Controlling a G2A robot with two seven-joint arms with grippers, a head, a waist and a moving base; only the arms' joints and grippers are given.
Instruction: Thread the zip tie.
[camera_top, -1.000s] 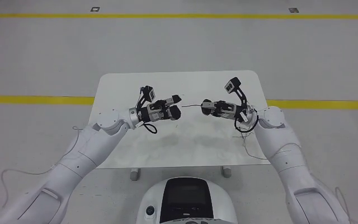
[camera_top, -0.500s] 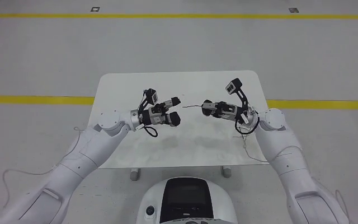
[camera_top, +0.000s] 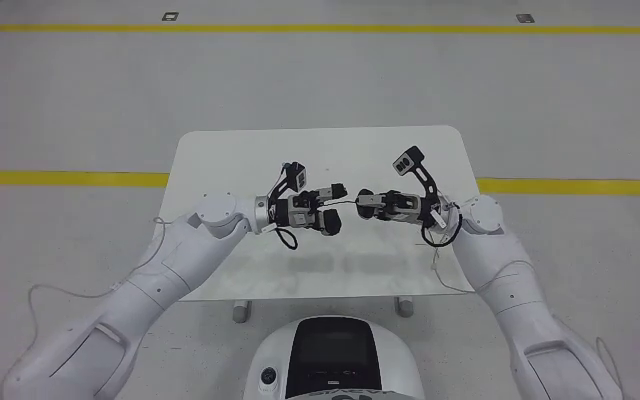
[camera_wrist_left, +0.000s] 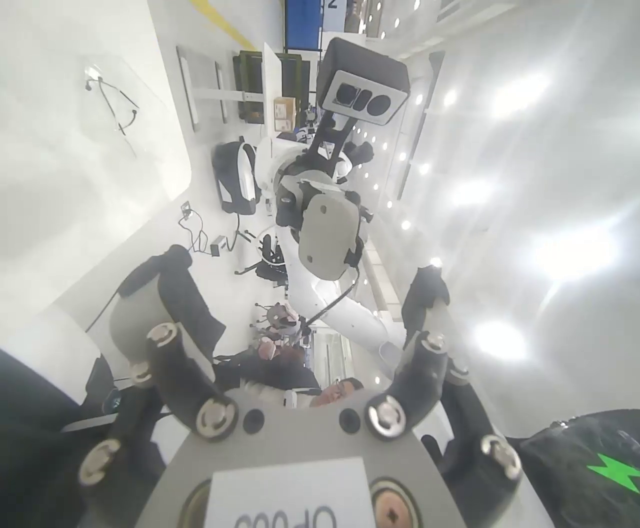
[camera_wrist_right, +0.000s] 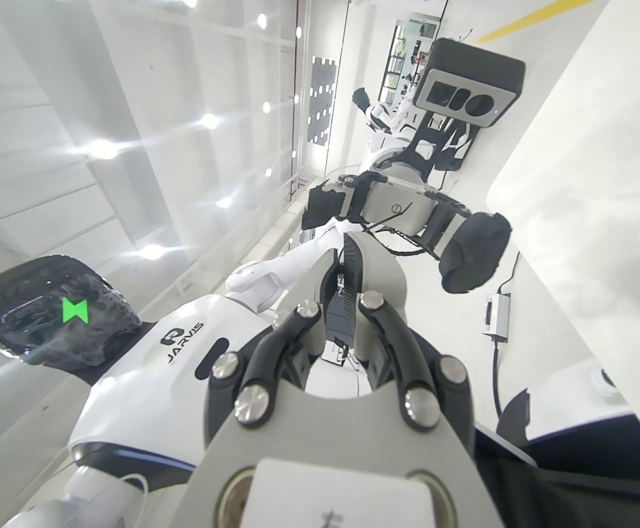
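The zip tie (camera_top: 349, 201) is a thin black strand held in the air over the middle of the white table (camera_top: 220, 160). My right gripper (camera_top: 362, 198) is shut on one end of it; in the right wrist view its fingers (camera_wrist_right: 350, 250) pinch together and the tie (camera_wrist_right: 395, 214) runs out toward the other arm. My left gripper (camera_top: 337, 205) faces it from a short way off, with its black-padded fingers spread wide (camera_wrist_left: 300, 275). The tie's free end reaches in between them. From the right wrist view the left gripper (camera_wrist_right: 400, 227) is seen open.
Thin loose cables (camera_top: 440, 245) hang from the right arm near the table's right front edge. The table's rounded corner and edge (camera_wrist_left: 185, 165) lie beside the grippers, with floor beyond. Bare table surface lies behind and in front of both grippers.
My left gripper has travelled right across the table toward the right gripper and now faces the tie's free end closely. The right gripper has shifted slightly left and still holds the tie.
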